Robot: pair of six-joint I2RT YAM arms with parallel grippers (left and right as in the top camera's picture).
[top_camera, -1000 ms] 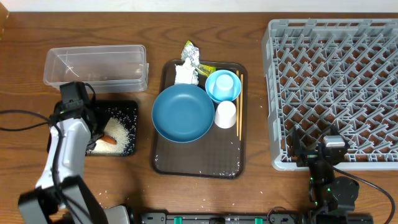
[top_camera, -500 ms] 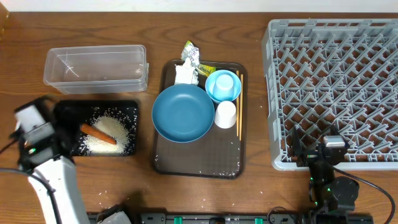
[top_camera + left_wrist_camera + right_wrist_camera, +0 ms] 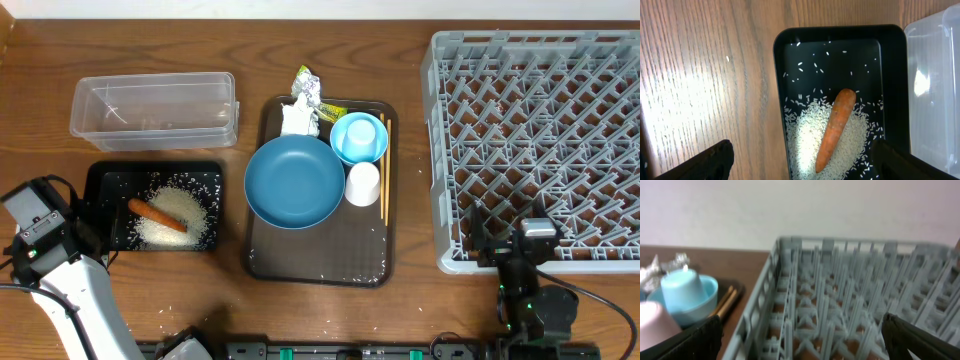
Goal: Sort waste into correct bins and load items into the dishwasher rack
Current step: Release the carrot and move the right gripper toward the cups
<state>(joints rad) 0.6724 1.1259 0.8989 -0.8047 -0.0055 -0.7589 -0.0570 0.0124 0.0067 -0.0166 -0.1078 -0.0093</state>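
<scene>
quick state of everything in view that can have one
tub, empty
black bin, holds rice and carrot
rack, no dishes in it
blue bowl, upright, empty
small bowl, holds a cup
left hand, open, empty
right hand, open, empty

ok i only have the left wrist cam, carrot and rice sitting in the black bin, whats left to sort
Observer: The crumpled tissue, foil and yellow-green packet are bunched at the far rim of the brown tray.
Operator: and the dishes
Observer: The large blue bowl, small light-blue bowl, whitish cup and chopsticks are all on that tray, and no dish is in the rack.
Operator: wheres the right arm
Observer: The right gripper hangs open by the rack's near edge, holding nothing.
</scene>
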